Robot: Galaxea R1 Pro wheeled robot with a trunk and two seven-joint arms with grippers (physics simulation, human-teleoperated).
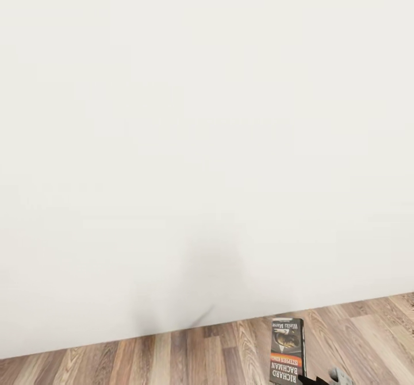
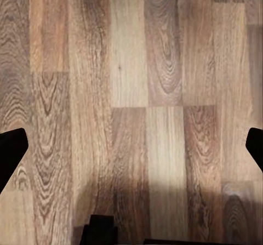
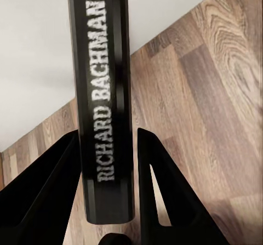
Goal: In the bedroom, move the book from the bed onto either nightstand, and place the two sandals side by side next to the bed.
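Here, right end effector [image 3: 108, 168] clamped on book [image 3: 104, 91], left end effector [image 2: 131, 146] spread apart over bare floor [image 2: 131, 64], white wall [image 1: 207, 143] ahead

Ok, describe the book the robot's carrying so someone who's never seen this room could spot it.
Start at the big blank white wall and drop to the wood-plank floor along its foot. Low at the right, the right gripper clamps a thin book by its black spine, lettered RICHARD BACHMAN in white, with an orange band across its dark pictured cover.
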